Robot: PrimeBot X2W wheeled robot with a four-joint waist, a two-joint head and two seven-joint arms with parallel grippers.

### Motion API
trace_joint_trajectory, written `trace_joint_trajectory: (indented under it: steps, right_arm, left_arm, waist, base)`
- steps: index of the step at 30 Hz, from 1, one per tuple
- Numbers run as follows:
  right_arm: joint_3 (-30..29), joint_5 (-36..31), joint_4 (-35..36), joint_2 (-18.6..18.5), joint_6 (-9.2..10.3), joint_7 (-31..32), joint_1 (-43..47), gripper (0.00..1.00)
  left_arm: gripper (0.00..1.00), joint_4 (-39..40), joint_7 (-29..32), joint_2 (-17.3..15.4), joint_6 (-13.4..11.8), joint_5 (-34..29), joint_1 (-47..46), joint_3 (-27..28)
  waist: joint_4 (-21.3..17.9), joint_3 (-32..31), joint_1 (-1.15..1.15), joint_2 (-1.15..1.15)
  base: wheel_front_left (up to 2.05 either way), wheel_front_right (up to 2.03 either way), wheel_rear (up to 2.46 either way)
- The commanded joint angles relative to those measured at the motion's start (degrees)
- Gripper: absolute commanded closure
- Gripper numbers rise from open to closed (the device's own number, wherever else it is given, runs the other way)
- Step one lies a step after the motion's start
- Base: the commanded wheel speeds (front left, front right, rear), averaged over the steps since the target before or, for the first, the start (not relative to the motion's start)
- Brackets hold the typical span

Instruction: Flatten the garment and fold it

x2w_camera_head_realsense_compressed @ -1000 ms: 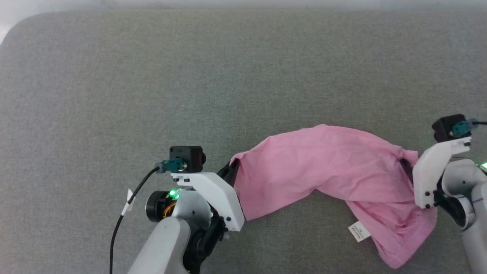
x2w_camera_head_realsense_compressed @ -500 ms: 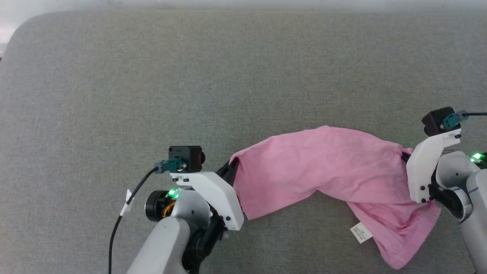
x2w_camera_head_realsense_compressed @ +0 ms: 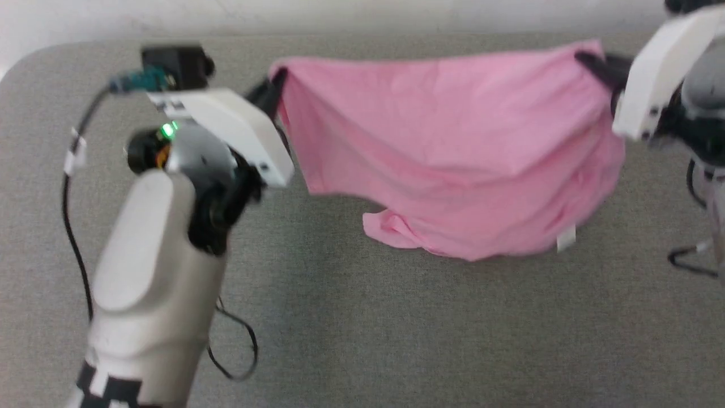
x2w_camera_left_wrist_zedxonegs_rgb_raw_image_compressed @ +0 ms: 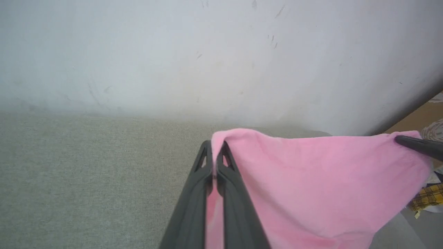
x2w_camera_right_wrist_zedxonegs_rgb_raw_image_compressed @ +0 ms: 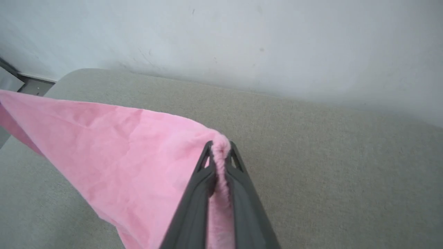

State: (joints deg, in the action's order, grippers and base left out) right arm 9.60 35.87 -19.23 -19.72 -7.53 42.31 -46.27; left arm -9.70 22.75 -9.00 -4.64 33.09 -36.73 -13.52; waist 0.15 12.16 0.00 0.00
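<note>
The pink garment (x2w_camera_head_realsense_compressed: 453,153) hangs in the air, stretched between my two grippers above the grey padded surface (x2w_camera_head_realsense_compressed: 396,328). My left gripper (x2w_camera_head_realsense_compressed: 274,85) is shut on its upper left corner, and my right gripper (x2w_camera_head_realsense_compressed: 586,59) is shut on its upper right corner. Its lower edge sags in folds, with a small white label (x2w_camera_head_realsense_compressed: 565,238) near the bottom right. In the left wrist view the garment (x2w_camera_left_wrist_zedxonegs_rgb_raw_image_compressed: 311,186) runs from my own gripper (x2w_camera_left_wrist_zedxonegs_rgb_raw_image_compressed: 216,155) to the other gripper's dark finger (x2w_camera_left_wrist_zedxonegs_rgb_raw_image_compressed: 418,146). The right wrist view has the garment (x2w_camera_right_wrist_zedxonegs_rgb_raw_image_compressed: 131,148) bunched between the gripper (x2w_camera_right_wrist_zedxonegs_rgb_raw_image_compressed: 219,148) fingers.
A pale wall (x2w_camera_left_wrist_zedxonegs_rgb_raw_image_compressed: 207,52) rises behind the grey surface. A black cable (x2w_camera_head_realsense_compressed: 73,215) trails beside my left arm. At the right edge of the left wrist view lie a brown floor (x2w_camera_left_wrist_zedxonegs_rgb_raw_image_compressed: 420,119) and some yellow checked cloth (x2w_camera_left_wrist_zedxonegs_rgb_raw_image_compressed: 427,199).
Both grippers have lifted the garment off the surface and pulled it taut between them. The right gripper has shut on its corner. The head camera view has shifted.
</note>
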Motion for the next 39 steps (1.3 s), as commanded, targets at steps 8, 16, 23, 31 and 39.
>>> trace_joint_trajectory:
  steps: [8, 16, 23, 31, 39]
  right_arm:
    - [-5.41, -1.79, -7.28, 8.36, 0.04, -0.11, -18.80, 1.00]
    - [-8.59, -7.97, -13.37, 13.36, 0.04, -10.81, -33.14, 1.00]
    - [-9.44, -7.37, -16.22, 14.24, 0.04, -21.20, -38.34, 1.00]
    - [-3.41, 1.14, -13.20, 10.33, 0.04, -21.03, -28.81, 1.00]
    - [4.63, 12.85, -0.28, 3.49, 0.04, -20.41, -4.37, 1.00]
  left_arm:
    - [1.00, -9.82, -0.98, -2.68, -1.57, -4.04, -20.28, 1.93]
    - [1.00, -16.33, -8.93, -4.78, -2.86, -8.65, -36.44, 2.92]
    - [1.00, -18.74, -18.08, -5.08, -1.09, -8.98, -43.48, 4.08]
    - [1.00, -18.99, -23.27, -3.48, 2.51, -6.93, -35.40, 2.98]
    - [1.00, -13.49, -25.05, -2.68, 2.79, -2.97, -13.23, 3.60]
  waist:
    - [-0.85, 4.79, 0.00, 0.00]
    - [-0.10, 7.83, 0.00, 0.00]
    - [1.56, 8.92, 0.00, 0.00]
    - [3.63, 6.73, 0.00, 0.00]
    - [4.50, -0.63, 0.00, 0.00]
  base:
    - [0.00, 0.00, 0.00]
    - [0.00, 0.00, 0.00]
    - [0.00, 0.00, 0.00]
    - [0.00, 0.00, 0.00]
    - [0.00, 0.00, 0.00]
